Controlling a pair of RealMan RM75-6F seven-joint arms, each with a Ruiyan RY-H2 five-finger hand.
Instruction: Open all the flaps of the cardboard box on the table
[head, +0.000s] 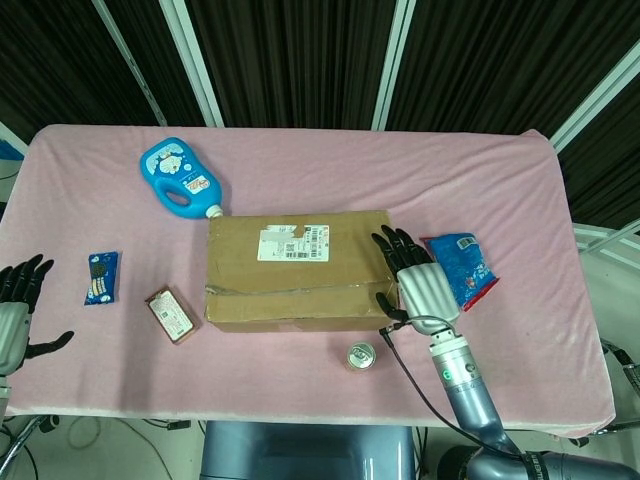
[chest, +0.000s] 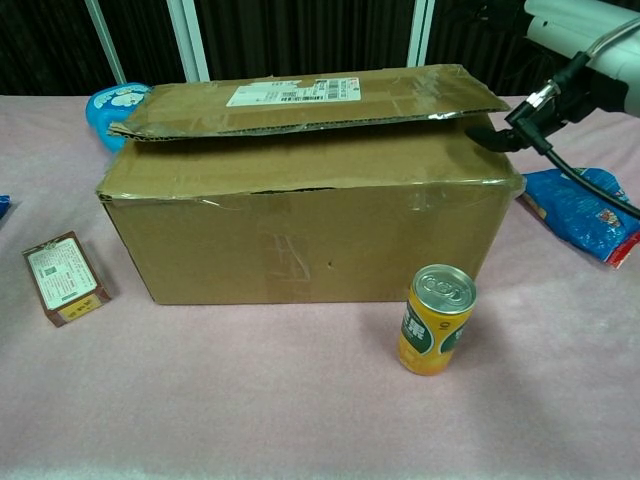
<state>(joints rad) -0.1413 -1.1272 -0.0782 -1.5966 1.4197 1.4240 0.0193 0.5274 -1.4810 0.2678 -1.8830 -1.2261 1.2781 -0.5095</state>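
Note:
The cardboard box (head: 295, 270) stands in the middle of the pink table. Its far top flap (chest: 300, 100) is lifted a little, and the near flap (chest: 300, 165) lies flat and closed. My right hand (head: 418, 283) is at the box's right end with its fingers spread, holding nothing. In the chest view the right hand (chest: 575, 55) shows at the top right, its thumb tip beside the box's upper right corner, just below the raised flap's edge. My left hand (head: 15, 310) hangs open at the table's left edge, far from the box.
A yellow can (chest: 436, 318) stands in front of the box's right half. A blue and red snack bag (head: 462, 266) lies right of my right hand. A blue bottle (head: 180, 180), a blue packet (head: 100, 277) and a small brown carton (head: 171, 314) lie left of the box.

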